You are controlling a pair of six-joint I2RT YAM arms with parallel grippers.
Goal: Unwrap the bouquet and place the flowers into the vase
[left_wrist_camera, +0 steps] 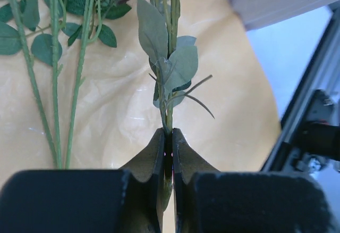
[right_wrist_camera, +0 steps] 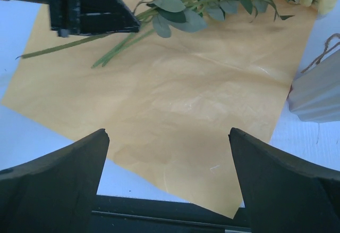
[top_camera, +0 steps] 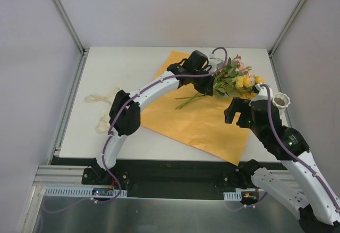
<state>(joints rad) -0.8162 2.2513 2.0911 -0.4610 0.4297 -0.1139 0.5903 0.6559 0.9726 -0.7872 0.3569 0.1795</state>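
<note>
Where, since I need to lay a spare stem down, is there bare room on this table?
Free: the white table far-left, between the cream ribbon and the orange sheet; also the sheet's bare near half. Crowded: far right, where flowers, vase, left arm and right arm meet.

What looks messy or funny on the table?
The cream ribbon lies in a loose tangle at the table's left side, away from the flowers. The orange sheet sits crooked, one corner poking past the near edge.

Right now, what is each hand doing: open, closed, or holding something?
Left hand: closed on a flower stem.
Right hand: open, holding nothing.
</note>
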